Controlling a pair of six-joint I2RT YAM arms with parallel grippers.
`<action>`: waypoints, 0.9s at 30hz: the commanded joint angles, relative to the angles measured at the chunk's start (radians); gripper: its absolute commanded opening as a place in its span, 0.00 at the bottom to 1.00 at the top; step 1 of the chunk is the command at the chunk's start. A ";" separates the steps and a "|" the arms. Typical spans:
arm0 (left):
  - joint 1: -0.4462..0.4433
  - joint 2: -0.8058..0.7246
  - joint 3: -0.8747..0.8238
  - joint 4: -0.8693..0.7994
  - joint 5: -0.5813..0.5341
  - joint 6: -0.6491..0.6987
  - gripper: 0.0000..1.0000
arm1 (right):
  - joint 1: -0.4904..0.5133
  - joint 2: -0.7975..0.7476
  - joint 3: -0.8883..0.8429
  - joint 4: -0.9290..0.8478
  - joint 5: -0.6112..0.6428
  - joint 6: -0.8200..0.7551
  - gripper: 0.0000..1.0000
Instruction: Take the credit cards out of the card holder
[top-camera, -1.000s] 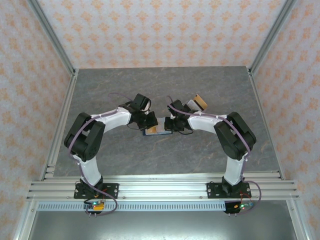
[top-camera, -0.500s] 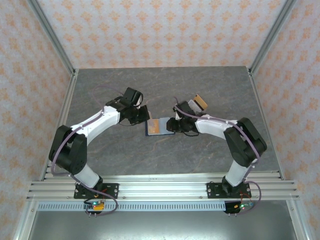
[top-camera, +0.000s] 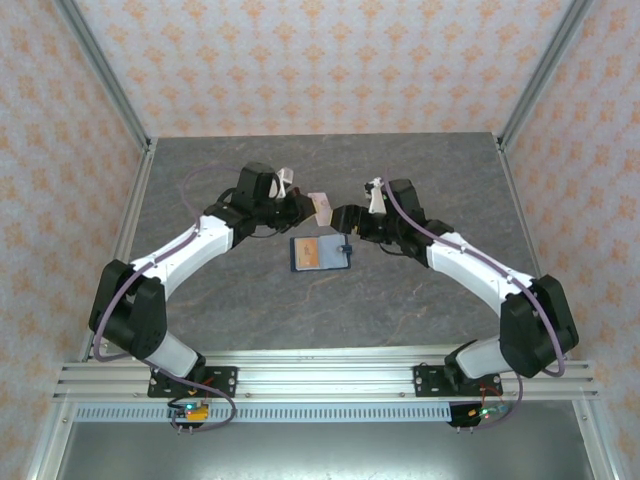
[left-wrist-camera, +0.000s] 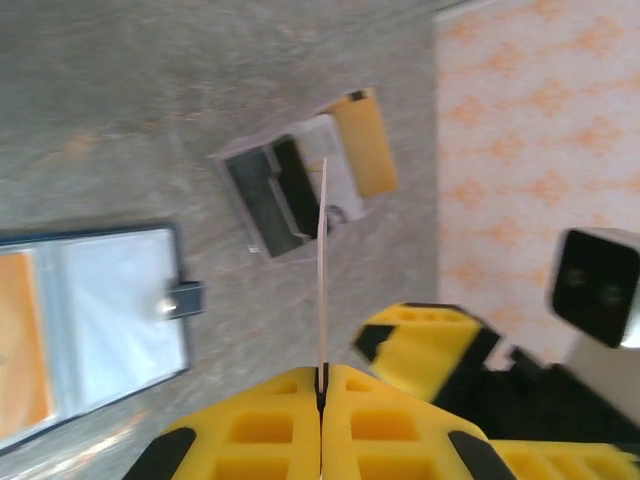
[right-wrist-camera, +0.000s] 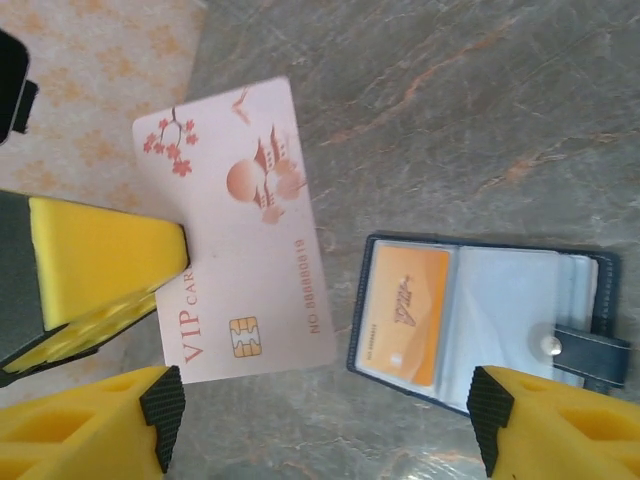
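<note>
Pink card (right-wrist-camera: 235, 230) clamped in left gripper (left-wrist-camera: 322, 374), right gripper (right-wrist-camera: 320, 425) wide near open card holder (right-wrist-camera: 480, 325)

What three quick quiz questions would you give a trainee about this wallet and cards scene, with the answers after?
1. True or false: the left tool is shut on the pink VIP card.
2. Where is the orange card? A: in a pocket of the open card holder. B: in the left tool. C: lying loose outside the card holder.
3. The right tool: how do its jaws stand, and does it hold anything?
Key: 1 true. 2 A. 3 open, holding nothing.
</note>
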 joint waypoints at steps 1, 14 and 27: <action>0.007 0.017 -0.014 0.184 0.106 -0.087 0.06 | -0.034 0.002 0.061 0.050 -0.087 0.091 0.77; 0.009 -0.008 -0.069 0.357 0.210 -0.217 0.04 | -0.105 0.045 0.090 0.319 -0.278 0.309 0.57; 0.009 -0.041 -0.104 0.377 0.218 -0.246 0.03 | -0.106 0.038 0.125 0.321 -0.329 0.323 0.16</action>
